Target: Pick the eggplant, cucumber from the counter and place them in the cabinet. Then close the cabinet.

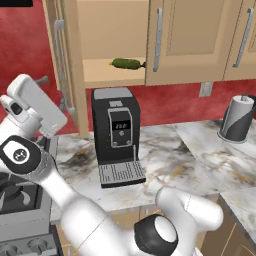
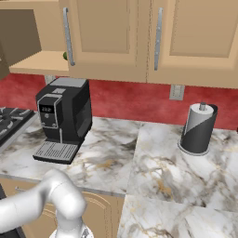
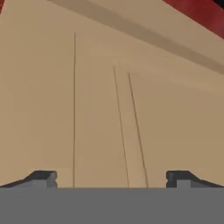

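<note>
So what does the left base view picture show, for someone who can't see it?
A green cucumber lies on the shelf of an open tan wall cabinet, above a black coffee machine on a marbled counter. A paper towel roll stands at the right, and the robot's white arm bends up at the lower left.

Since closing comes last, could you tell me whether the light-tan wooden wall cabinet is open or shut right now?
Open. The light-tan wooden wall cabinet has its left door swung outward, exposing the shelf where the slim green cucumber lies.
</note>
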Controlling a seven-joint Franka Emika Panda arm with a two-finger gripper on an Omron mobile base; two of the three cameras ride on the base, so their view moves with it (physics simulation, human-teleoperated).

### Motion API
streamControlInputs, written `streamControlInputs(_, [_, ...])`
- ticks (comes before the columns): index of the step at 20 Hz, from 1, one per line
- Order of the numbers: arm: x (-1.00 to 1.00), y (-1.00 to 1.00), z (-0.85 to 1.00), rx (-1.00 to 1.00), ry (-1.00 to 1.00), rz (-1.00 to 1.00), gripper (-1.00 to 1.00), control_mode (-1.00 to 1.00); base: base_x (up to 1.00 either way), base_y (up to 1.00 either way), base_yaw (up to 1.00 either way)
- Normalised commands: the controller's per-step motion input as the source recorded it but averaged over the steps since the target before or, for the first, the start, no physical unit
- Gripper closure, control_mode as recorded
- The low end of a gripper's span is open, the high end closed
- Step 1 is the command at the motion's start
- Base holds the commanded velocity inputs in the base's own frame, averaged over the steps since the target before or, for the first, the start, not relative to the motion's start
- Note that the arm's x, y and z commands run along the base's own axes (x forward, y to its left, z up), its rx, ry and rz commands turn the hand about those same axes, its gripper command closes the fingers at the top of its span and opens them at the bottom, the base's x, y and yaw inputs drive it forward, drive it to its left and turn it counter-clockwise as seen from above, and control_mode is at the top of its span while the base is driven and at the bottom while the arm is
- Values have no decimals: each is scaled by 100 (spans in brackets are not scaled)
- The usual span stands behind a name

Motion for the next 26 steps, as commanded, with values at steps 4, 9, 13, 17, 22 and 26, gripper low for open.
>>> streamControlInputs(4, [13,-100,2,5,22,0,-100,-100,0,0,0])
streamControlInputs(9, [73,-100,8,1,29,1,-100,-100,0,0,0])
streamControlInputs(13, [100,-100,26,0,38,3,-100,-100,0,0,0])
streamControlInputs(17, [100,-98,12,0,38,3,-100,-100,0,0,0])
streamControlInputs(22, [100,-79,-21,0,12,0,-100,-100,0,0,0])
streamControlInputs(26, [100,-62,-47,0,0,0,-100,-100,0,0,0])
